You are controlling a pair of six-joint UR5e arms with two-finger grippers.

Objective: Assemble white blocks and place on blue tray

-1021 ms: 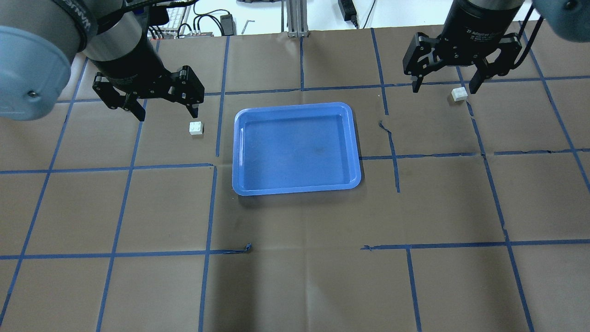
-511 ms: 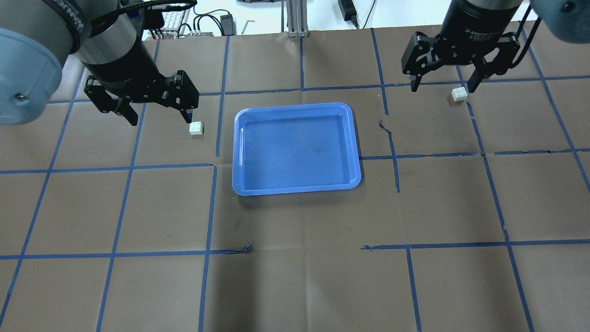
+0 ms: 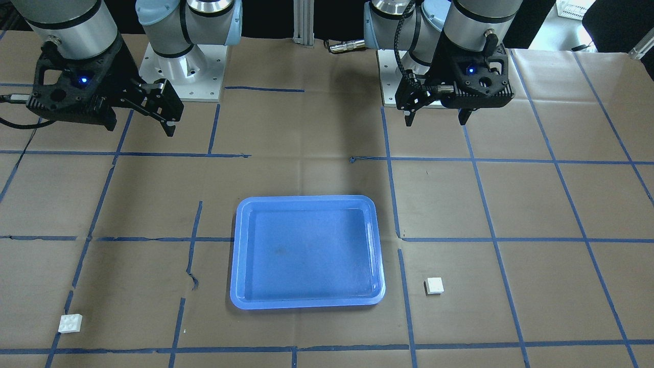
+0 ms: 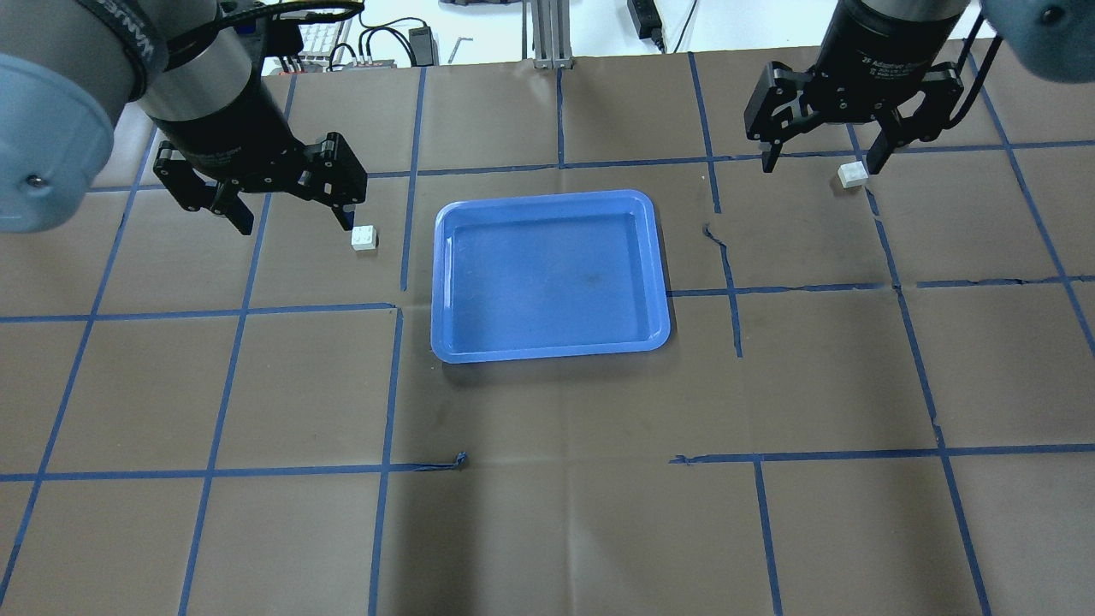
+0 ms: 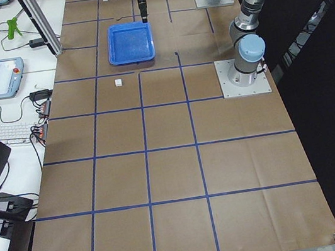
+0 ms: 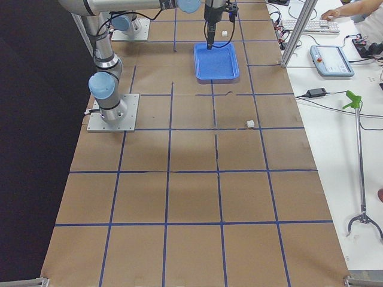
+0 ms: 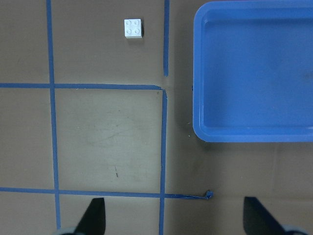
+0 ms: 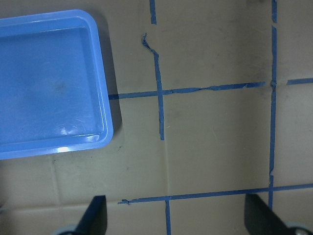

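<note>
The blue tray (image 4: 550, 275) lies empty at the table's middle. One white block (image 4: 364, 238) sits on the paper just left of the tray. My left gripper (image 4: 295, 224) hovers open beside it, high above the table. The other white block (image 4: 851, 174) sits far right of the tray. My right gripper (image 4: 821, 164) is open, high above the table. In the front view the blocks (image 3: 434, 286) (image 3: 70, 323) flank the tray (image 3: 306, 251). The left wrist view shows a block (image 7: 133, 28) and the tray (image 7: 254, 73). The right wrist view shows only the tray (image 8: 49, 88).
Brown paper with blue tape grid lines covers the table. A keyboard and cables (image 4: 376, 38) lie beyond the far edge. An aluminium post (image 4: 547, 34) stands at the far middle. The arm bases (image 3: 179, 66) (image 3: 403, 76) are on the robot's side.
My left gripper has shifted slightly left in the overhead view, away from the tray. My right gripper has hardly moved. Both stay open; the blocks have not moved.
</note>
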